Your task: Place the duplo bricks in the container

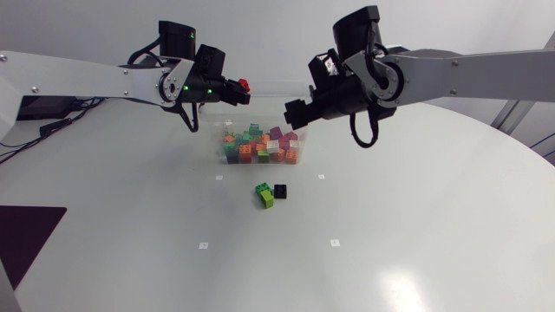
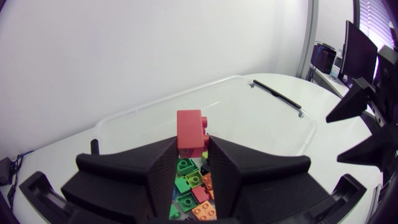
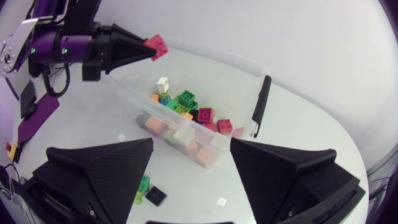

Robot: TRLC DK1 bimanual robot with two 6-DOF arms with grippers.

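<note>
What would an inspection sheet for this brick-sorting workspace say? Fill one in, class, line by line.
Surface: round white table, smooth.
Job's things: clear plastic container holding many mixed-colour plastic bricks; green plastic bricks and a black plastic brick lie on the table in front of it.
Clutter: small white square markers on the table.
Pincers: left pincer shut on a red plastic brick, held above the container; right pincer open and empty, over the container.
Cables: black cable loop under each arm's wrist.
Surroundings: a monitor and window blinds beyond the table.
</note>
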